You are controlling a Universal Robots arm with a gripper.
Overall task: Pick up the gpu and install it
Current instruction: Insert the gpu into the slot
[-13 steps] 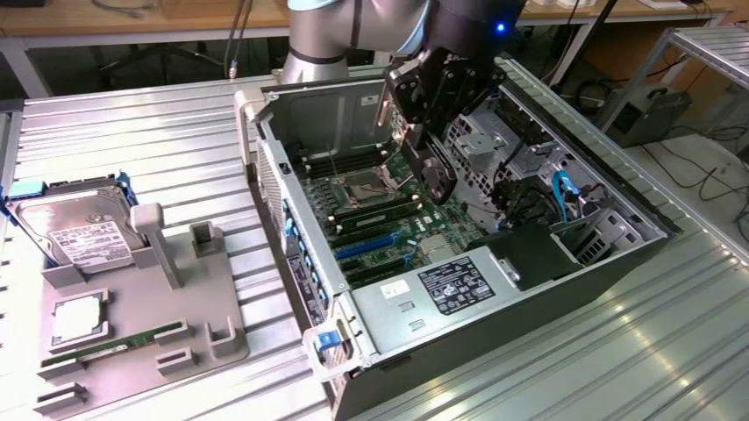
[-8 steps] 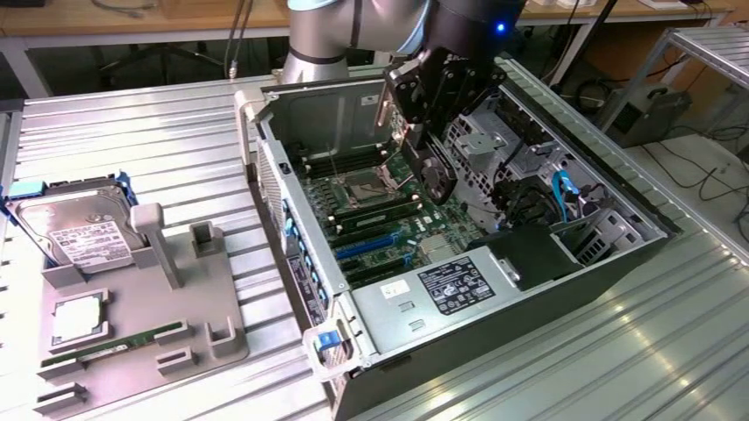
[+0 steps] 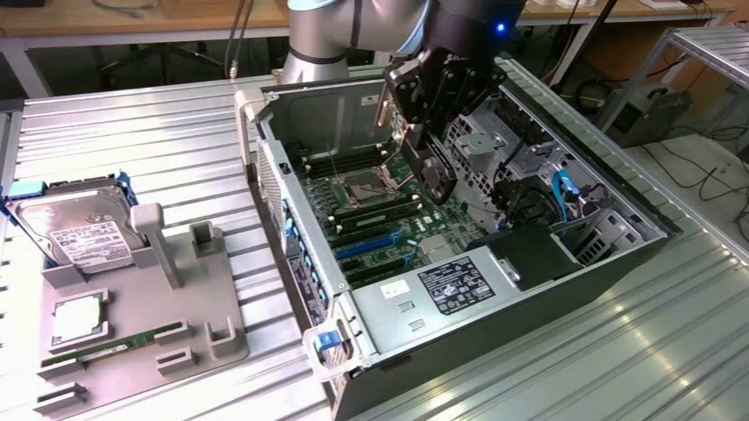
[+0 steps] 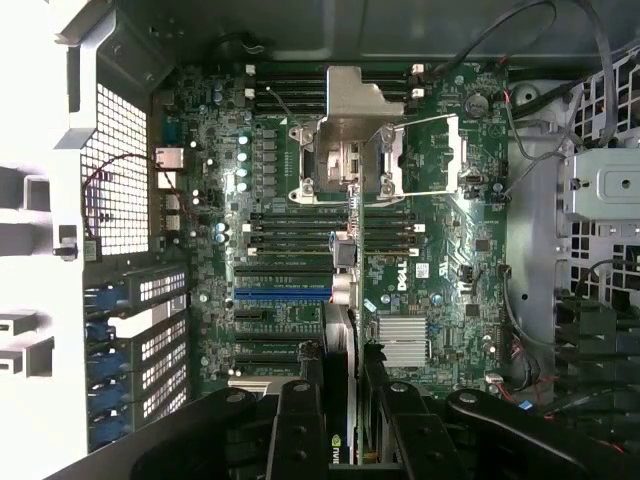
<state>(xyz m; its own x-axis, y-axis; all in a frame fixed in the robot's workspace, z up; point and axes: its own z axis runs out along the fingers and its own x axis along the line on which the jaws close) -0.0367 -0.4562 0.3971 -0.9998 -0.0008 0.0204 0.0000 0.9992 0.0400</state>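
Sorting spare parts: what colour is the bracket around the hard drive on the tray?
Blue. The bracket shows best in the exterior view.

Soft overhead light fills the exterior view, laying pale glare streaks on the ribbed metal table, while the open computer case is shaded inside and a blue light glows on the arm. In the wrist view the case wall is blown out to white, the motherboard is evenly lit, and the gripper, clamped on the gpu, sinks into shadow, its outline perhaps partly lost.
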